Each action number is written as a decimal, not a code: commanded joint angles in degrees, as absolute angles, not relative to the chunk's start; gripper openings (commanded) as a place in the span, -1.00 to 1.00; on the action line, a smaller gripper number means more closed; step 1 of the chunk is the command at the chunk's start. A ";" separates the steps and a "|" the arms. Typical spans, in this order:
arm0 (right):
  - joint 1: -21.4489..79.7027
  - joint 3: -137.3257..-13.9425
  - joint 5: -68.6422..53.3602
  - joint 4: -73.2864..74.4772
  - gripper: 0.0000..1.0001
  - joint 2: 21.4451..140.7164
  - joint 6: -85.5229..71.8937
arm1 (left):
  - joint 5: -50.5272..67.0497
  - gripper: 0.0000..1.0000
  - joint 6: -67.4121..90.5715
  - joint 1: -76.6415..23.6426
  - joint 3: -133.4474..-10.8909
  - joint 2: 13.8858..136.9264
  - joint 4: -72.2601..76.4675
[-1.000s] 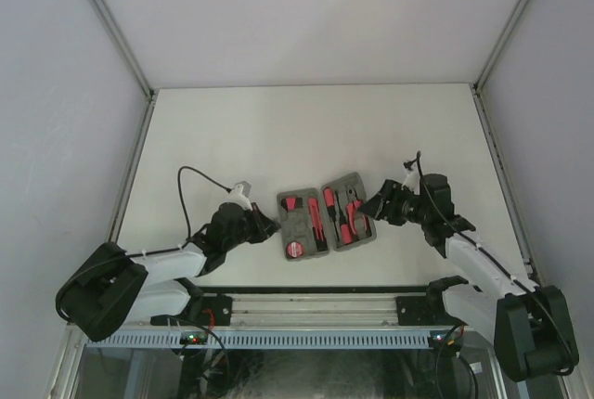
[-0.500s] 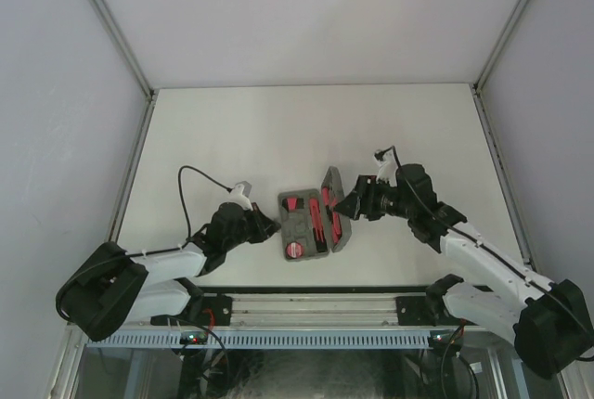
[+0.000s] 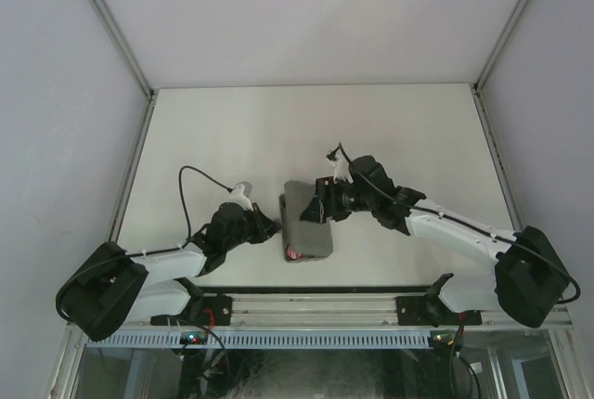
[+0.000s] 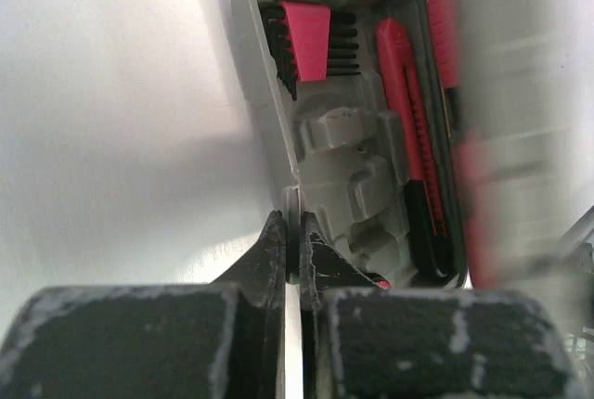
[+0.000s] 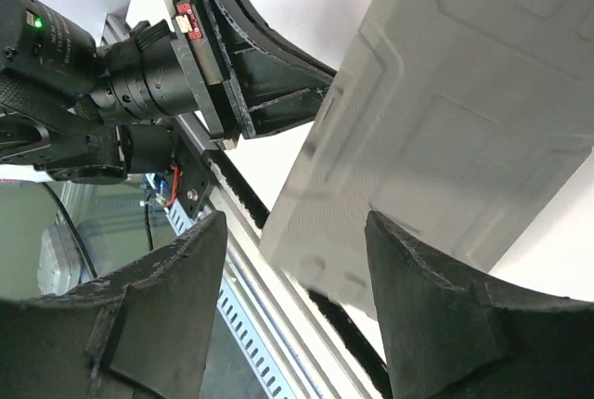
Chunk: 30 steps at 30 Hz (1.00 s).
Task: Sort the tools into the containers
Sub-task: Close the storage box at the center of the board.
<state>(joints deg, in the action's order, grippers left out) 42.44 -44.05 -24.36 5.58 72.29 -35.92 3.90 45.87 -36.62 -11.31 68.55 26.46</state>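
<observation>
- Nearest the arm bases, the left gripper lies low on the table, its jaws drawn almost together on a small tab at the left rim of the grey case. In judgement, it is steadying the case.
- The left wrist view shows the tab pinched between the fingers. Just beyond them the lower half of the case lies flat and face up.
- Tools already sit in its moulded slots: a red comb-like piece at the far end and a long red-and-black tool along the right side. No loose tool shows on the table, so the sorting looks done.
- What seems left is shutting the case. From above, the lid covers nearly all of the lower half. From the left wrist, it is a blurred grey slab at the right with a gap under it, so it is not yet closed.
- The right gripper reaches in from the right and is over the lid. Its fingers are spread wide with nothing between them, and the lid's plain outer face lies just beyond. Whether the tips touch it cannot be told.
</observation>
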 commanded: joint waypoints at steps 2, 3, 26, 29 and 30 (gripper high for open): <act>44.20 -48.22 -23.06 3.17 0.21 74.90 -33.36 | 5.46 -1.00 43.07 -37.09 -10.90 68.25 23.40; 44.21 -48.41 -23.09 2.94 0.21 75.08 -33.25 | 5.33 -0.99 43.07 -37.09 -10.90 68.21 23.29; 51.86 -60.59 -7.79 16.58 -0.30 90.81 -28.43 | 4.73 -1.00 43.62 -37.09 -11.91 66.37 20.76; 53.23 -62.43 -5.19 20.30 -0.39 93.52 -28.73 | 4.80 -1.00 43.59 -37.15 -11.82 66.04 20.74; 53.51 -62.93 -4.66 21.43 -0.40 94.46 -28.74 | 4.91 -0.99 43.59 -37.10 -11.78 66.01 20.68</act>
